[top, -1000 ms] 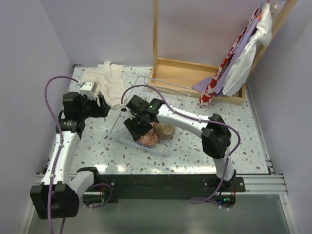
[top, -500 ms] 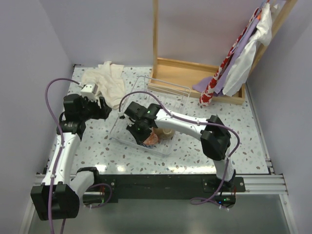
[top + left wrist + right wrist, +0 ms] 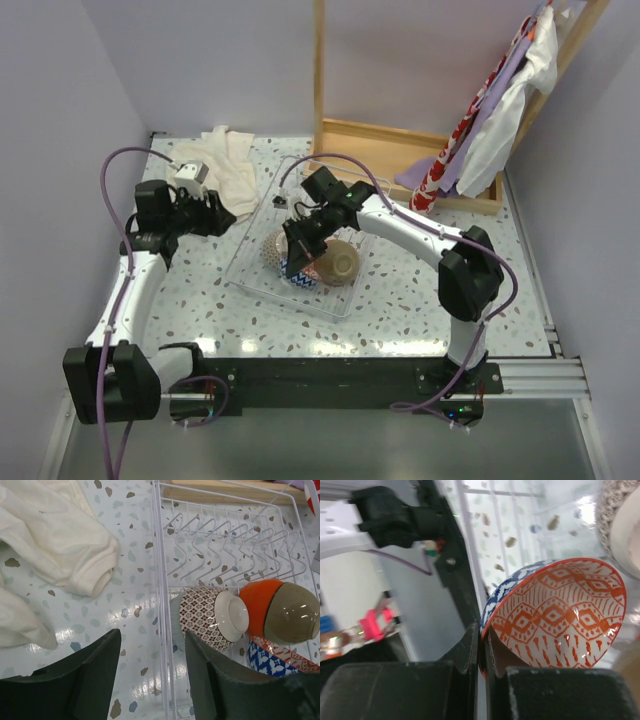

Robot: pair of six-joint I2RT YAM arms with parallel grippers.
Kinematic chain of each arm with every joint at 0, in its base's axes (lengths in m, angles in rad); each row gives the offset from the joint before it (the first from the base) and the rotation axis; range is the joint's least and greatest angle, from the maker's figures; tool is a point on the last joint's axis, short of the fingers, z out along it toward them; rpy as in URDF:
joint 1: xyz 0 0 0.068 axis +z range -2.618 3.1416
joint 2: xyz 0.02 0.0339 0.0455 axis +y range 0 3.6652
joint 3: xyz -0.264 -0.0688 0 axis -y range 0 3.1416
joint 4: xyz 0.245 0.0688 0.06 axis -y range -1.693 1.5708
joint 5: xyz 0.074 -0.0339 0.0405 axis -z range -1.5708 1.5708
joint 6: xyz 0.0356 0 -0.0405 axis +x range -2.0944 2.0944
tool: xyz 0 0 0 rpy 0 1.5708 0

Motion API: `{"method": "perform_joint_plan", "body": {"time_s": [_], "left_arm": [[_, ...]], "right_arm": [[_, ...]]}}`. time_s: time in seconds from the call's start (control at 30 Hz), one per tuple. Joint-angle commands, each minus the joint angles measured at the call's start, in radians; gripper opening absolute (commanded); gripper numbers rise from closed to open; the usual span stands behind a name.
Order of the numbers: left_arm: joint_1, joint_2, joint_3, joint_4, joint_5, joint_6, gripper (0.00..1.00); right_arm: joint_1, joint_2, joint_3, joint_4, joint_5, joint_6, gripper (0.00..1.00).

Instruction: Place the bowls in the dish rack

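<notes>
Pale lilac walls [image 3: 200,60] close in the white speckled desk [image 3: 390,310] on three sides, evenly lit, with a soft glare on its top. A wooden frame [image 3: 385,150] with a tall post stands at the far right corner, clothes [image 3: 500,120] draped over it, and a cream cloth [image 3: 225,165] lies crumpled at the far left corner

Right gripper [image 3: 300,258] — raised higher over the dish rack [image 3: 290,300], its elbow swung out to the right.
Blue-patterned bowl [image 3: 297,279] — earlier lying red inside up, now on edge, rim pinched in that gripper.
Brown-patterned bowl [image 3: 271,250] — earlier hidden under the arm, now in sight.
Left arm [image 3: 125,300] — upper link swung forward.
</notes>
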Motion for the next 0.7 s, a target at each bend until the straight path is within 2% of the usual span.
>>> {"method": "perform_joint_plan", "body": {"time_s": [0.0, 0.1, 0.3, 0.67], "left_arm": [[-0.019, 0.032, 0.089, 0.065, 0.067, 0.02, 0.58], [-0.039, 0.049, 0.106, 0.065, 0.085, 0.027, 0.57], [-0.071, 0.074, 0.122, 0.026, 0.125, 0.112, 0.56], [-0.071, 0.118, 0.138, 0.009, 0.141, 0.15, 0.54]], "right_arm": [[-0.027, 0.011, -0.01, 0.173, -0.394, 0.093, 0.0], [-0.036, 0.054, 0.012, 0.169, -0.49, 0.097, 0.0], [-0.045, 0.145, 0.062, -0.075, -0.566, -0.103, 0.0], [-0.121, 0.24, 0.018, -0.201, -0.537, -0.233, 0.0]]}}
